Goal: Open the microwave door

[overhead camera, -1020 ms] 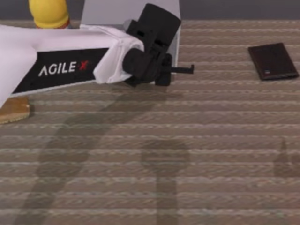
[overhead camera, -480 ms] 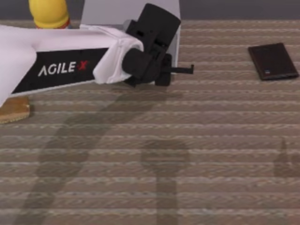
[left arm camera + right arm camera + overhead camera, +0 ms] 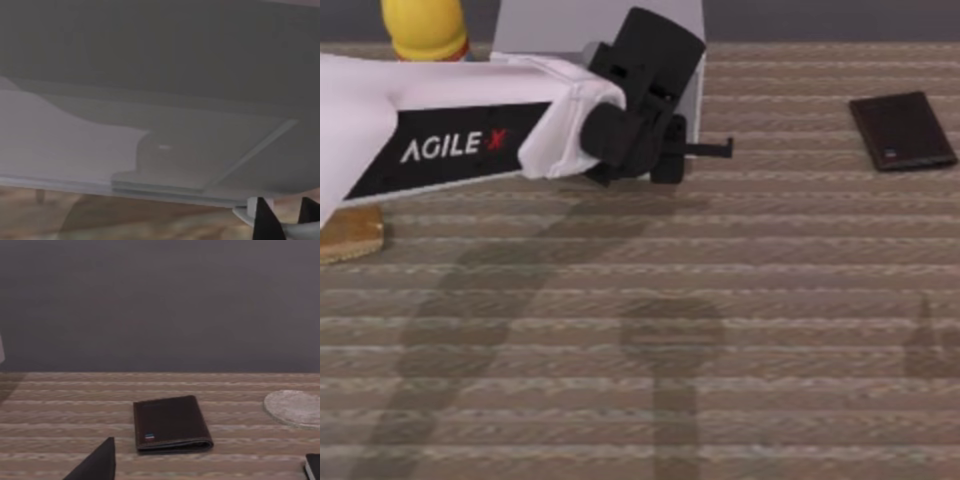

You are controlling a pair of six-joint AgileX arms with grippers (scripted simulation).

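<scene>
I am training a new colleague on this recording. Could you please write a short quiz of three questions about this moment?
1. True or false: the left gripper is at the front of the microwave.
2. Which object lies on the table at the top view's right side? A) a dark wallet B) a red cup C) a spoon
3. Fill in: at the top view's left edge, next to the microwave, stands a ______ coloured object.

Key
1. True: the left arm reaches across to the microwave's front; the left wrist view is filled by its grey panel.
2. A
3. yellow
</scene>
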